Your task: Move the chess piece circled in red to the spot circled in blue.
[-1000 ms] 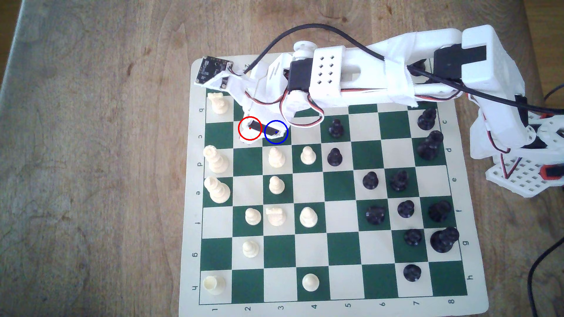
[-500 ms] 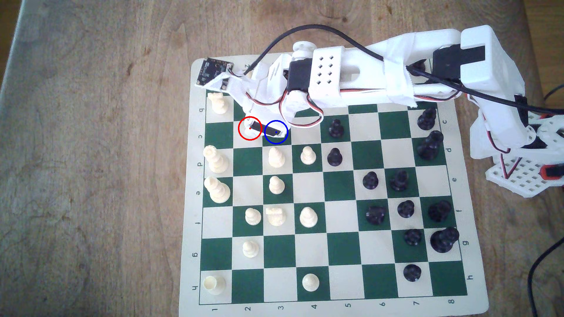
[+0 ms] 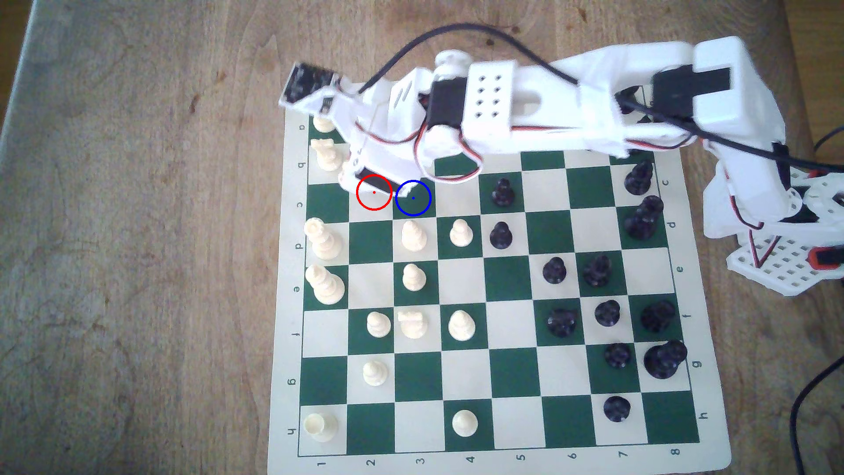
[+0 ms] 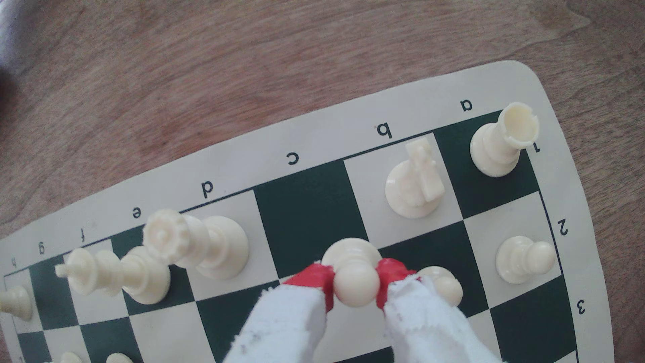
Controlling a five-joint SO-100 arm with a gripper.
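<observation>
Now the claw [image 4: 355, 284] grips the pawn [image 4: 354, 279] by its head, seemingly lifted; next, carry it onto the blue-circled square [image 3: 413, 198] and lower it.

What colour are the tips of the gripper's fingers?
Red; the fingertips show best in the wrist view, pressed on either side of the cream pawn.

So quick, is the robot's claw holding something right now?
Gripper: closed on the cream pawn, red fingertips pinching its round head.
</observation>
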